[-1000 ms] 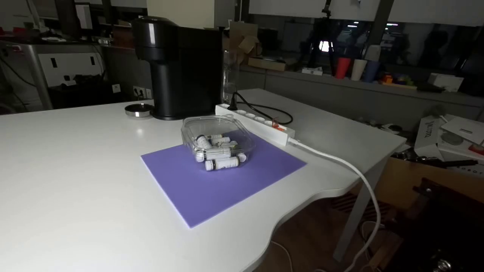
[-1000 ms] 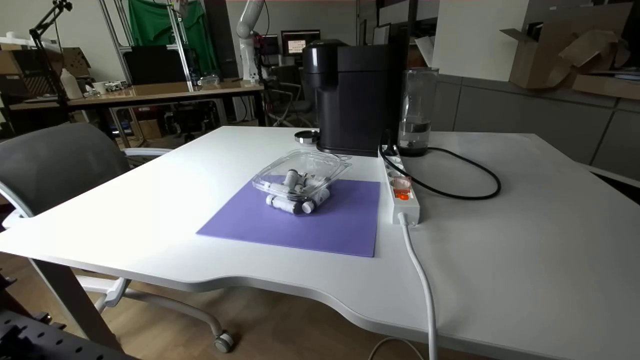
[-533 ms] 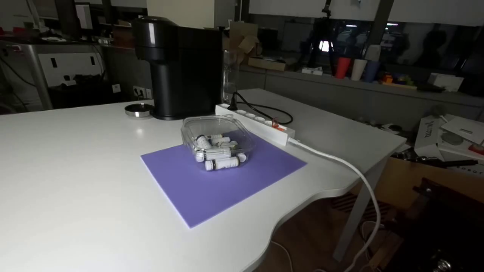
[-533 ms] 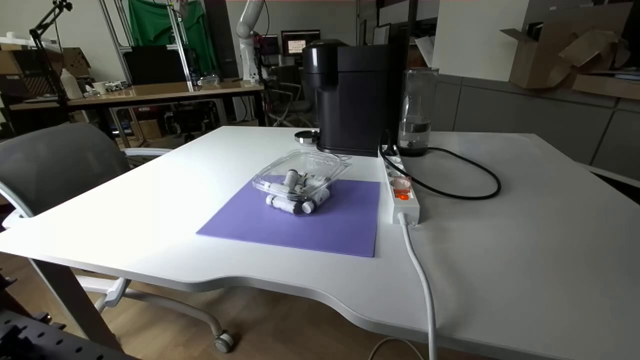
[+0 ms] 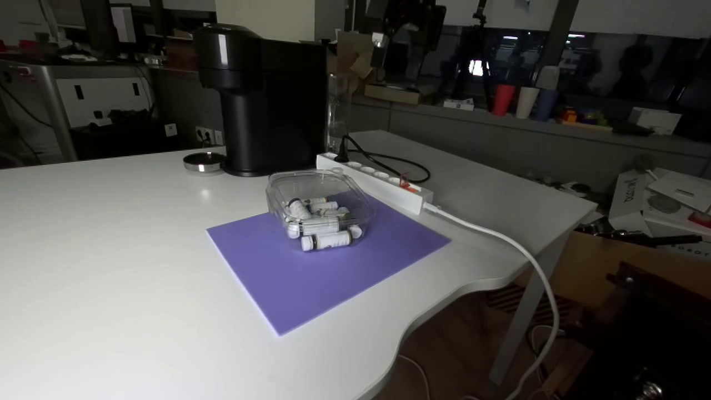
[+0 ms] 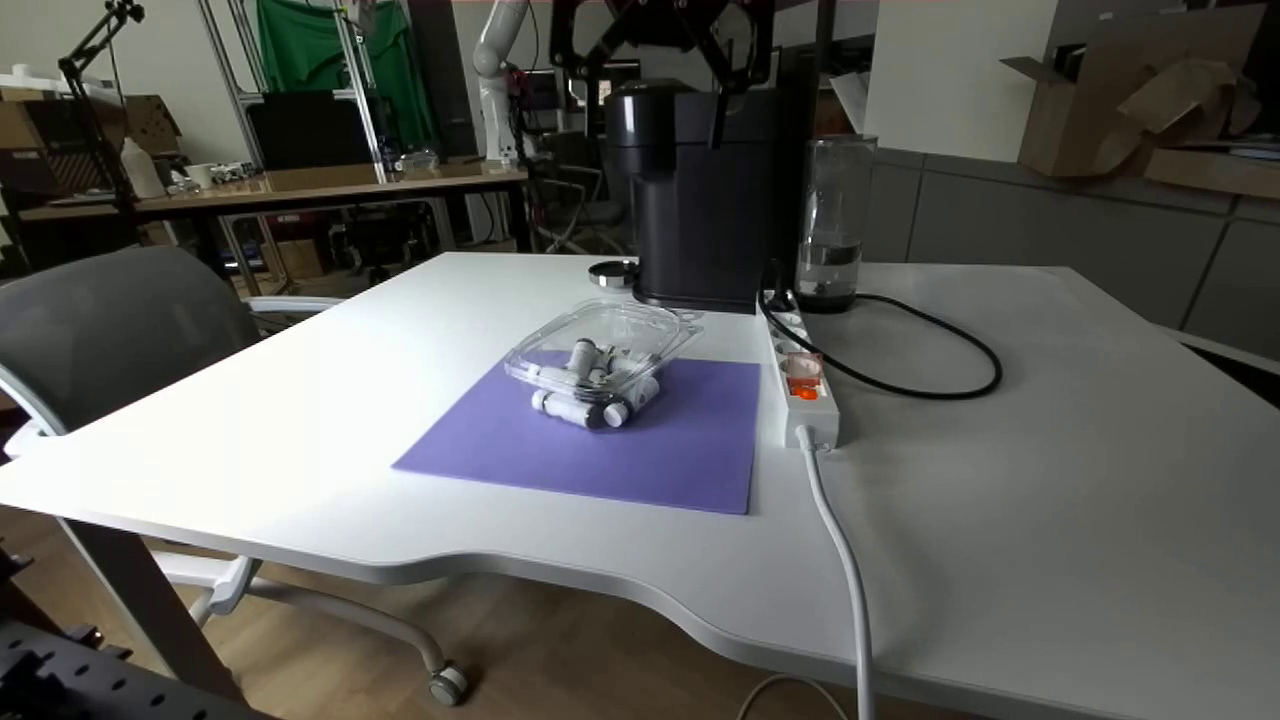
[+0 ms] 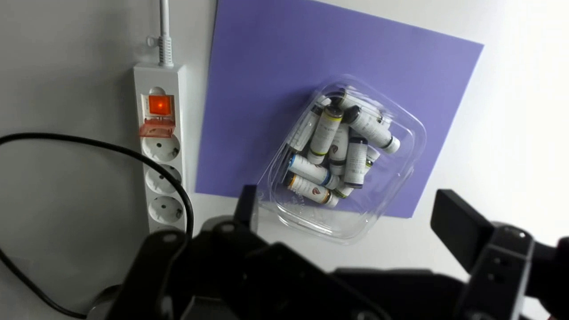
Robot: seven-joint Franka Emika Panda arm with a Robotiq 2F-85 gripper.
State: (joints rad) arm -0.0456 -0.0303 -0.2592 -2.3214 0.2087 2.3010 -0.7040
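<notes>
My gripper (image 7: pixel 346 194) stands open with nothing between its fingers, black and wide apart in the wrist view. It hangs high above the table, and in an exterior view the gripper (image 6: pixel 655 135) shows in front of the coffee machine. Below it lies a clear plastic container (image 7: pixel 402 178), apart from the fingers. Several small white-labelled bottles lie jumbled inside, among them a blue-banded bottle (image 7: pixel 310 170), an orange-banded bottle (image 7: pixel 306 189) and a yellow-banded bottle (image 7: pixel 326 133). The container rests on a purple sheet (image 6: pixel 660 470), partly overhanging its edge in the wrist view.
A white power strip (image 5: pixel 383 186) with a black cable (image 6: pixel 930 397) lies beside the sheet. Behind stand a black coffee machine (image 5: pixel 278 105), a clear water tank (image 6: pixel 832 220) and a round metal dish (image 5: pixel 203 162). The white table (image 5: pixel 139 289) has a curved front edge.
My gripper has come into sight at the top of both exterior views, where it was absent before. The container, bottles and sheet have stayed in place.
</notes>
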